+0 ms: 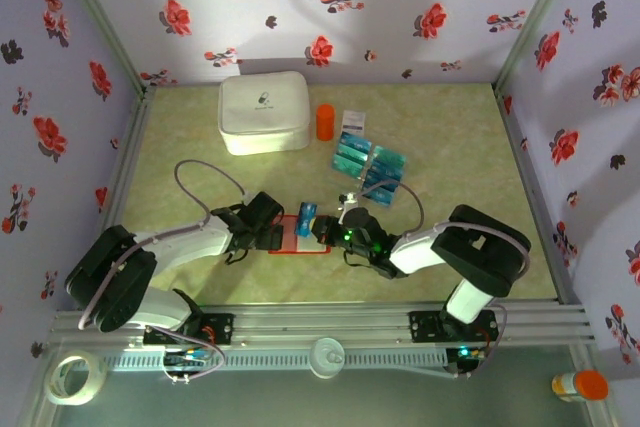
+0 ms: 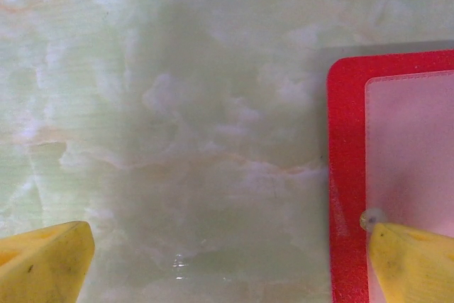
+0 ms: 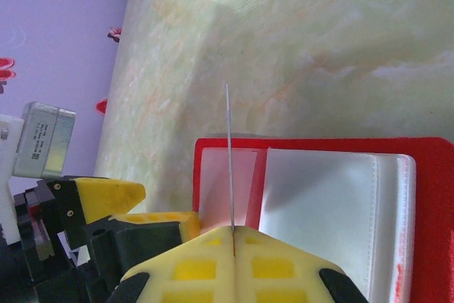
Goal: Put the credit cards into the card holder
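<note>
In the top view the open red card holder [image 1: 291, 239] lies flat on the green marbled worktop [image 1: 200, 162], toward 6 o'clock from the middle, between the two grippers. The left gripper [image 1: 274, 234] meets it from 9 o'clock and the right gripper [image 1: 320, 227] from 3 o'clock.

In the left wrist view the left gripper [image 2: 227, 267] is spread wide. One yellow finger [image 2: 42, 260] is over bare worktop, and the other finger [image 2: 415, 260] is over the holder's pale clear pocket, by its red border.

The right gripper [image 3: 233, 235] is closed narrow on a single blue card [image 1: 306, 215] – edge-on in its wrist view, a thin upright line [image 3: 229, 154] rising from between the yellow pads. Beyond the card the holder [image 3: 425, 211] lies open, with clear pockets fanned across the red cover.

The remaining credit cards [image 1: 368, 162], teal and blue, lie in a loose overlapping cluster at about 1 o'clock from the holder, well apart from it. A small white packet [image 1: 354, 119] sits just beyond them. An orange cylinder [image 1: 325, 120] stands at 12 o'clock from the holder, beside a large white zip case [image 1: 263, 112] at 11 o'clock – both near the back wall.
</note>
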Tool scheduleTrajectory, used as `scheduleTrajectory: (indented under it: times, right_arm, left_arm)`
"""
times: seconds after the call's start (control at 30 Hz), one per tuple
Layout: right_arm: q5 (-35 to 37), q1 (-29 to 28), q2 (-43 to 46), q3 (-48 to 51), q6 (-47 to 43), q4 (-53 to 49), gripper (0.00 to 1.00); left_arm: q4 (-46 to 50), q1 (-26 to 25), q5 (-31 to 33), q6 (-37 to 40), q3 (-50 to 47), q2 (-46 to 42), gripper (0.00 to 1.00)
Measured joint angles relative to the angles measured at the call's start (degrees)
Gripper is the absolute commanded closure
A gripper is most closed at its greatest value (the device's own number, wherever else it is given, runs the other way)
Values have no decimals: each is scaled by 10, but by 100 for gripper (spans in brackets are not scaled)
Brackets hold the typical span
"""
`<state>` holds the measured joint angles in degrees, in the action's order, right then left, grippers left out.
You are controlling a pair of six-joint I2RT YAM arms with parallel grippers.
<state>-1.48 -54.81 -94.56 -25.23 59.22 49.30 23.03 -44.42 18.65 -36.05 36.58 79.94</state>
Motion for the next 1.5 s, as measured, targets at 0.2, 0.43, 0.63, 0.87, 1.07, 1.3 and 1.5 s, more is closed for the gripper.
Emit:
scheduleTrajectory:
  times: [0.2,0.43,0.63,0.87,1.07,1.3,1.5]
  right_arm:
    - [0,0,-14,4,5,8,100]
    - [2,0,-26,11,14,32,100]
    - [2,0,-38,11,15,49,100]
    - [-6,0,-57,11,26,69,100]
    - [-16,0,-61,11,30,72,100]
    - [-18,0,-61,11,30,73,100]
    - [-18,0,-61,11,30,72,100]
  left_arm:
    - [0,0,3,-9,0,5,0]
    - [0,-2,5,-13,0,6,0]
    - [0,-3,5,-13,1,7,0]
    - [0,-3,5,-13,1,7,0]
    - [4,-5,9,-13,4,7,0]
    - [19,-5,9,-13,30,7,0]
    - [19,-5,9,-11,52,9,0]
